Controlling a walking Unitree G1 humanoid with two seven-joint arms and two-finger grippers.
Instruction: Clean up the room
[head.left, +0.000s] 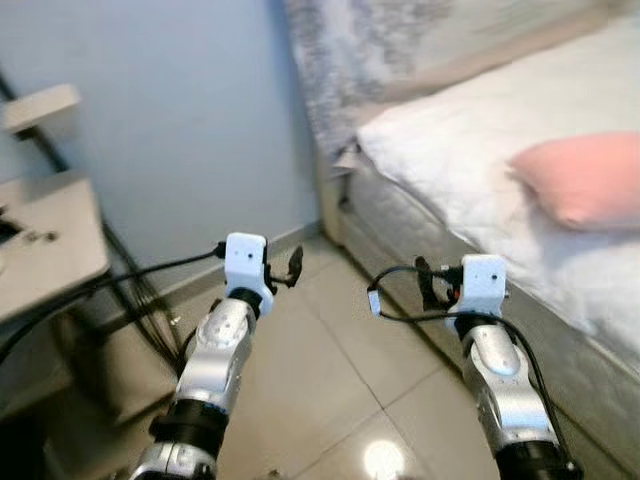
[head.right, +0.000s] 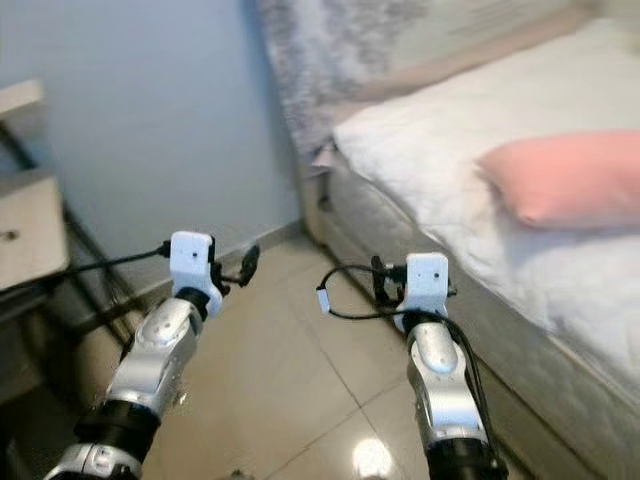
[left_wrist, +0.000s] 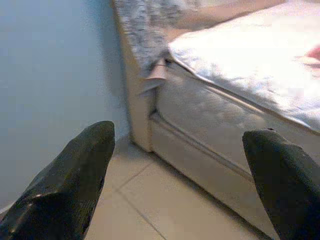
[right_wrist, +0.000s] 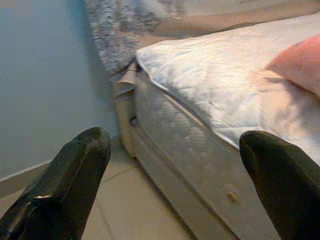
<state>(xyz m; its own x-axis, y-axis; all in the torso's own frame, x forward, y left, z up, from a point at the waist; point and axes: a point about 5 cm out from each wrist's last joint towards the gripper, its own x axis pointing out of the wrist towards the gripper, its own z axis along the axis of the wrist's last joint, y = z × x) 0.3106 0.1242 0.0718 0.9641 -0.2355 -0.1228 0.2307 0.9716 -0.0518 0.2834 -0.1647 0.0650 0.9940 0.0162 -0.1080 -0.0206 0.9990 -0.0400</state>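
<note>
1. Grippers lead the scene: the left gripper (left_wrist: 180, 175) and the right gripper (right_wrist: 175, 180) are both held out ahead of the robot above the tiled floor (head.left: 330, 380), fingers spread wide apart, nothing between them.
2. Just beyond the right gripper runs the side of the bed (head.left: 480, 150), its white quilted cover reaching the mattress edge (a patterned headboard (head.left: 350, 50) stands at the far end, against the blue wall (head.left: 190, 120)).
3. Further up the bed, well apart from either gripper, lies a pink pillow (head.left: 585, 180), the likeliest item to tidy.
4. To the robot's left, a pale tabletop (head.left: 50, 240) edges into frame with dark cables (head.left: 130, 290) trailing below.
5. Judged from this, the robot is at the approach stage; the next move calls for stepping closer and reaching the right arm over the mattress.
</note>
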